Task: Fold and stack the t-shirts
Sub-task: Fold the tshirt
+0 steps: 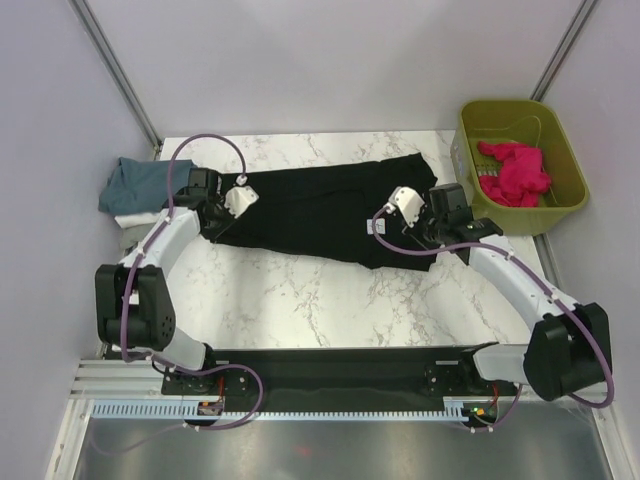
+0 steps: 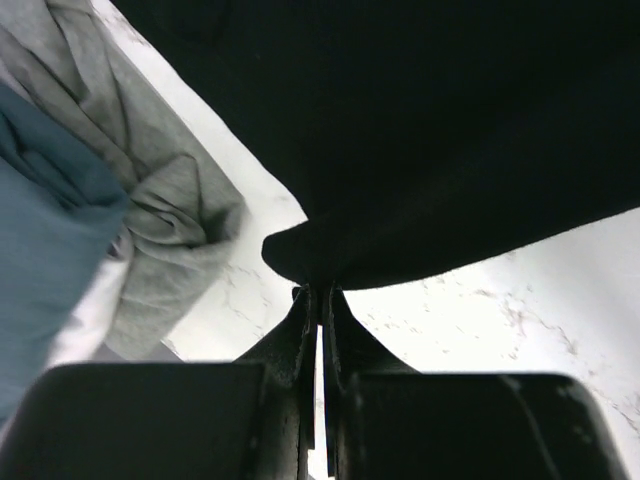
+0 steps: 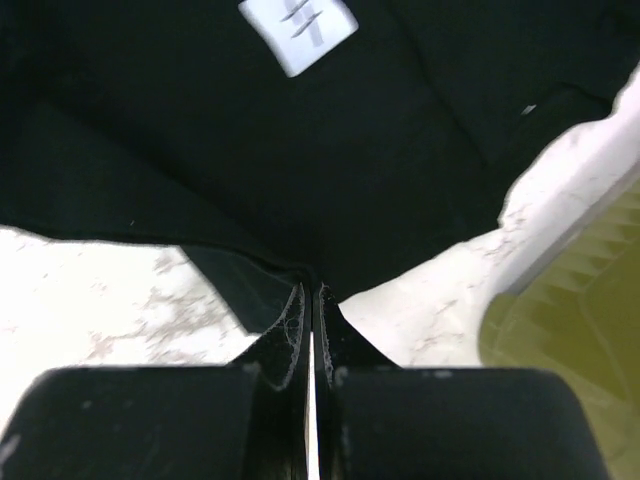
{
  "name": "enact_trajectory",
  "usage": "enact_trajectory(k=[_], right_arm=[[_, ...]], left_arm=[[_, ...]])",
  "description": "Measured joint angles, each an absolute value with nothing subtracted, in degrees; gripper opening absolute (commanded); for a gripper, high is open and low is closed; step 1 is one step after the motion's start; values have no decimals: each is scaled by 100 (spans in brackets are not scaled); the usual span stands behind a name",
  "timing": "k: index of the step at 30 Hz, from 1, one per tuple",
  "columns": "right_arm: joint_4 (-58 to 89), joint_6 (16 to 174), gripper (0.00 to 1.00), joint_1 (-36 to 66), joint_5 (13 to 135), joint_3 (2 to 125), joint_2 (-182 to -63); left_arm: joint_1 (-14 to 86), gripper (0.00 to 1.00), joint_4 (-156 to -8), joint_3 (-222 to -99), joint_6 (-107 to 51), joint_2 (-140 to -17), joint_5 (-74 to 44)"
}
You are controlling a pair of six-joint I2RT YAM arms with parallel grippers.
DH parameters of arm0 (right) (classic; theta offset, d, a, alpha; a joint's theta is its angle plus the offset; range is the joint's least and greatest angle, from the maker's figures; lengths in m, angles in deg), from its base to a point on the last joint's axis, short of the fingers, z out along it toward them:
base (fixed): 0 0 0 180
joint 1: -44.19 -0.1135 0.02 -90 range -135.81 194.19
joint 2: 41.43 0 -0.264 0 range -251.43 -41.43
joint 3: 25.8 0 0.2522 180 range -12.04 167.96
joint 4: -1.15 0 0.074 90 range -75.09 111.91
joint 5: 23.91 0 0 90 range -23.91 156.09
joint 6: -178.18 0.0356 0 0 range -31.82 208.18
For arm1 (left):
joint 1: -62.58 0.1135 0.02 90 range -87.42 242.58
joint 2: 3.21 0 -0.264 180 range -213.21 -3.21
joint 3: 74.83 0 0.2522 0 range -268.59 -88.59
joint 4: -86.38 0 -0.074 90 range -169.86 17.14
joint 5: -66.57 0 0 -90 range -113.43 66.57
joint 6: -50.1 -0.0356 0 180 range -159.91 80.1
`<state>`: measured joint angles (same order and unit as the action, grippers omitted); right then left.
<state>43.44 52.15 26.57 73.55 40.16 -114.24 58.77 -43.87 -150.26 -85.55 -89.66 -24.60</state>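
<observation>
Left of the black shirt [image 1: 320, 205], at the table's edge, three other shirts sit in a loose heap. The teal-blue shirt [image 1: 135, 182] lies on top, with a strip of the white shirt [image 1: 135, 218] showing under it. The grey shirt [image 2: 170, 200] is crumpled lowest, and its nearest folds end just beside the black shirt's left end without clearly touching it. The black shirt lies spread across the far half of the marble table [image 1: 300, 300], long side running left to right, with creases through the middle. At its left near corner the left gripper [image 2: 318, 292] has its fingers pressed together on a small bunch of the black hem, lifting it slightly off the marble. The heap is close beside this arm's wrist. Along the near edge towards the shirt's right end, the right gripper [image 3: 310, 275] likewise pinches the black cloth between closed fingers, and a fold hangs below the grip. The small white label [image 3: 298, 25] lies face up on the cloth just beyond that pinch. Right of the black shirt, near its far right corner but apart from it, stands an olive-green basket [image 1: 500, 105]. Inside it is a crumpled pink cloth [image 1: 515, 170]. The basket's wall also fills the right edge of the right wrist view.
</observation>
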Motion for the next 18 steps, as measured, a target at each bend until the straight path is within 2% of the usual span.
enact_trajectory(k=[9,18], right_arm=[[3763,5215,0,3109,7257,5485,-12699],[3378,5191,0,3201,7265,7553,-14631]], left_arm=[[5923,2,-4147,-15810,-8778,-9764,-2438],[5993,2,-3996,-16984,-8785,-10883,-2464]])
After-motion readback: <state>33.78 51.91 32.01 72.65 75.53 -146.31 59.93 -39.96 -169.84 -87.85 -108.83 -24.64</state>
